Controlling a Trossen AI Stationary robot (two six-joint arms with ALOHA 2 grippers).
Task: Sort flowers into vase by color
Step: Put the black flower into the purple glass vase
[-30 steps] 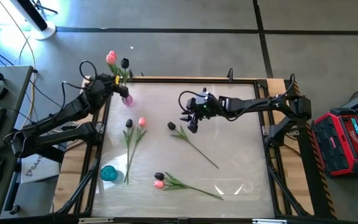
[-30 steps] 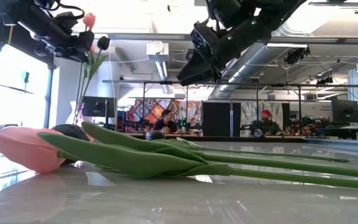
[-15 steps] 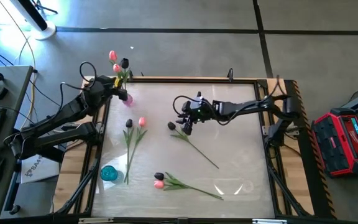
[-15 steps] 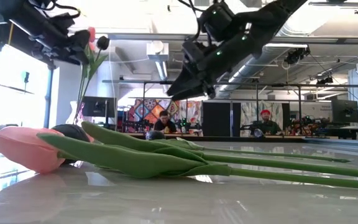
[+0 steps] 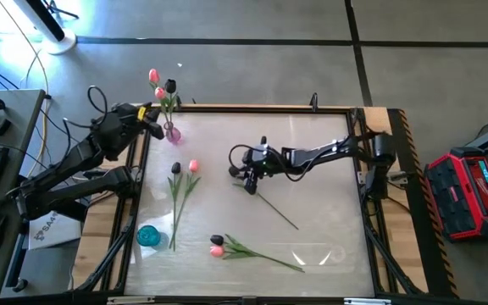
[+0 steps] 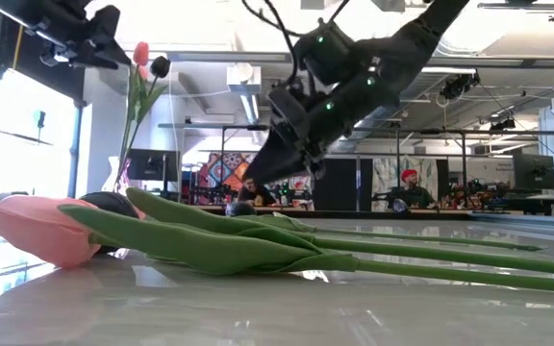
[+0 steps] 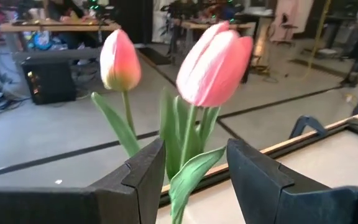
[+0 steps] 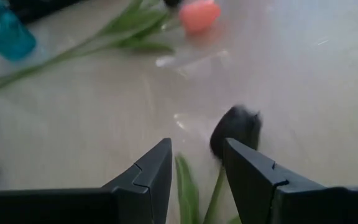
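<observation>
**Dark tulip under the right jaws**

As we look out from the right gripper (image 8: 194, 171), its jaws are parted and empty, straddling the stem just behind the dark tulip (image 8: 236, 132) lying mid-table; the stem runs back toward the right arm. Our left gripper (image 7: 194, 171), released, is beside the vase (image 5: 173, 134), well apart

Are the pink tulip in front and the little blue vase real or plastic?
The pink tulip with the long green stem looks artificial, likely plastic or coated fabric: its head is smooth, evenly coloured, faintly shiny. The small blue vase looks like see-through tinted glass or plastic; which one cannot be told.
</observation>
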